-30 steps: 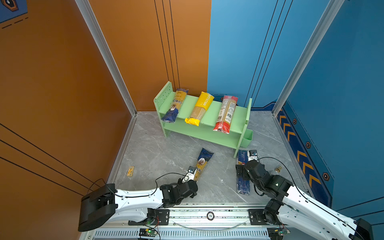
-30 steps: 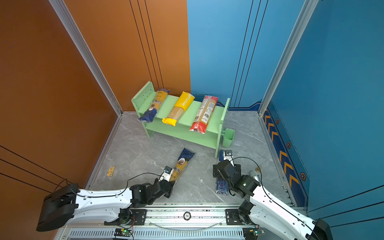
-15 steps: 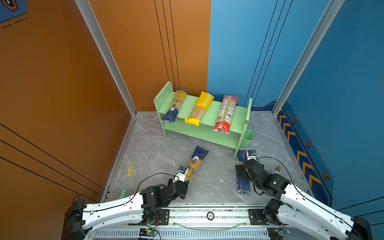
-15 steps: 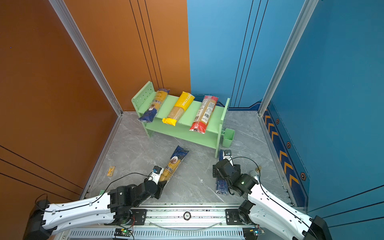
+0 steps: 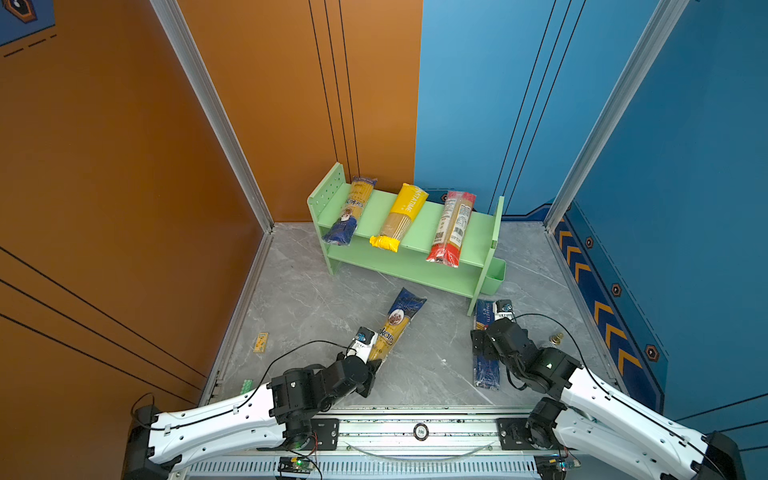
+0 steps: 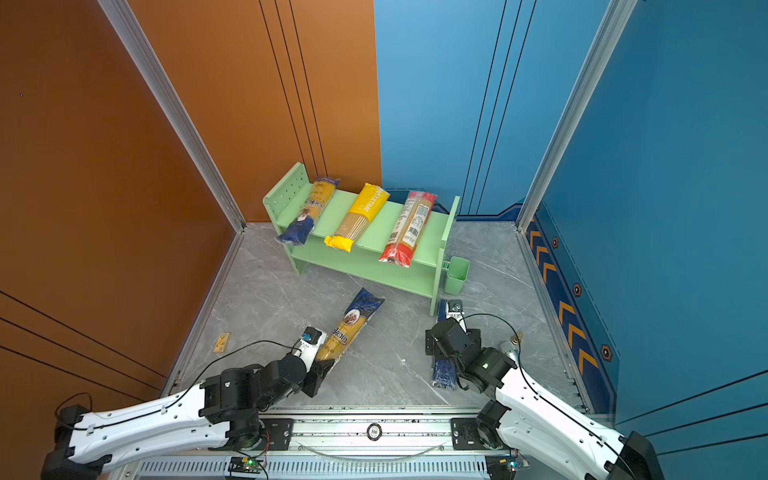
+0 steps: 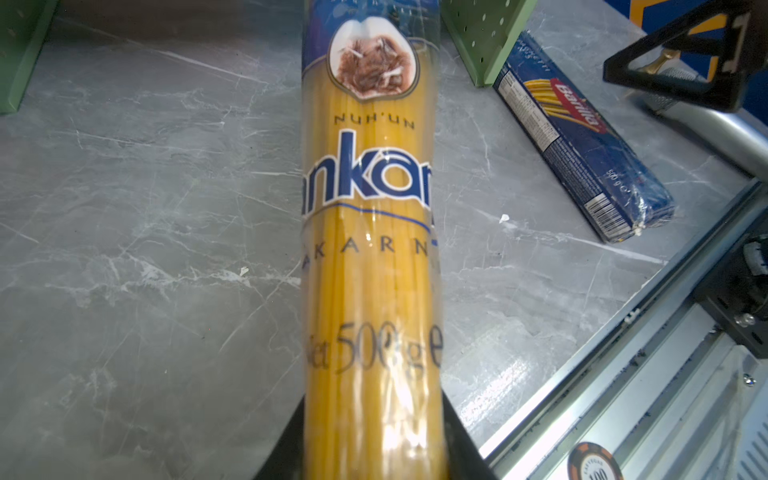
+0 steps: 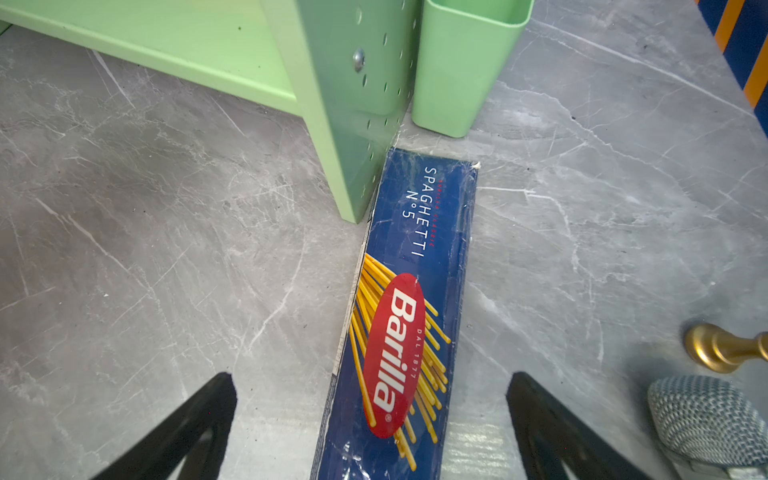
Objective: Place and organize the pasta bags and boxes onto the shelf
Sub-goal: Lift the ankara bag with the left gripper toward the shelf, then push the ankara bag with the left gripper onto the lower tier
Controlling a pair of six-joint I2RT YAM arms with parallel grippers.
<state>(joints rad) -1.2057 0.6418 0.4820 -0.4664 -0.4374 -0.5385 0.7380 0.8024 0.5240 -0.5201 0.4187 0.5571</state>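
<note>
One long, glossy spaghetti bag [image 7: 370, 270]

on the marble floor [image 5: 316, 299]: a green shelf [image 5: 375, 208] ahead of the right gripper [image 8: 372, 378], a barilla box [image 8: 419, 216] under that gripper, a tiny yellow box [image 5: 261, 342] left of the left gripper [image 7: 374, 453]. its top tier holds an ankara bag [image 5: 351, 210], a yellow bag [image 5: 401, 216] and a red-ended clear bag [image 5: 453, 226].

The left hand [image 6: 322, 365] clasps the near end of the yellow-and-blue bag [image 6: 351, 324], in front of the shelf [image 6: 382, 224].
</note>
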